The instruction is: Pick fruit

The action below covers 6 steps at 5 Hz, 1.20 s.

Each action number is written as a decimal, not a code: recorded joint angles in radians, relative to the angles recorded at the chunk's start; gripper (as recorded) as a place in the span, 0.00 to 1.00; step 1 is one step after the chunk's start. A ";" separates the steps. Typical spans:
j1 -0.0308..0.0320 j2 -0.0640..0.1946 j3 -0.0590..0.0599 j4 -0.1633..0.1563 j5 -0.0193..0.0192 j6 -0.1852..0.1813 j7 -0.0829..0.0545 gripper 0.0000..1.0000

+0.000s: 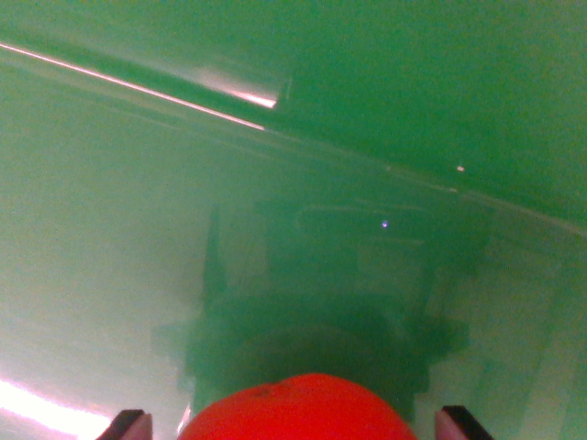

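One fruit (298,410) in view, and only one: a round, bright red-orange piece sitting at the very bottom edge of the wrist view, its lower part cut off by the frame. Its top curve is smooth, with a small dark spot near the crown, on the wrist view's left of centre.

Two dark fingertips (128,424) flank it, one at each bottom corner of the fruit, so the fruit lies squarely between them, right in the mouth of the gripper (295,425). The tip on the wrist view's left sits just beside the fruit's edge, with a thin sliver of bright surface between them; the tip on the wrist view's right stands about as far off, with a strip of green showing in the gap. The gripper stands spread wider than the fruit, not pressed onto it on either side as far as this view shows.

Beneath and beyond the fruit, a glossy green surface (101,275) fills the whole picture. A dark, blocky reflection (321,312) of the arm's own hardware spreads over it directly above the fruit. A thin bright line (138,89) runs diagonally from the upper left, ending near a short white glare patch (243,92). Another faint seam slants down toward the right edge. One white glare spot (46,408) sits at the lower left corner. Whether the fruit touches the surface cannot be told.
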<state>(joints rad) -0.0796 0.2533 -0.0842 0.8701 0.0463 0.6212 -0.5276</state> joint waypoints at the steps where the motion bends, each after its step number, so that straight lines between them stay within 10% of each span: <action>1: 0.0000 0.000 0.000 0.000 0.0000 0.000 0.000 1.00; 6: 0.0006 -0.014 -0.001 0.026 -0.0021 0.040 0.002 1.00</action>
<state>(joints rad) -0.0789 0.2390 -0.0847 0.8962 0.0441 0.6615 -0.5259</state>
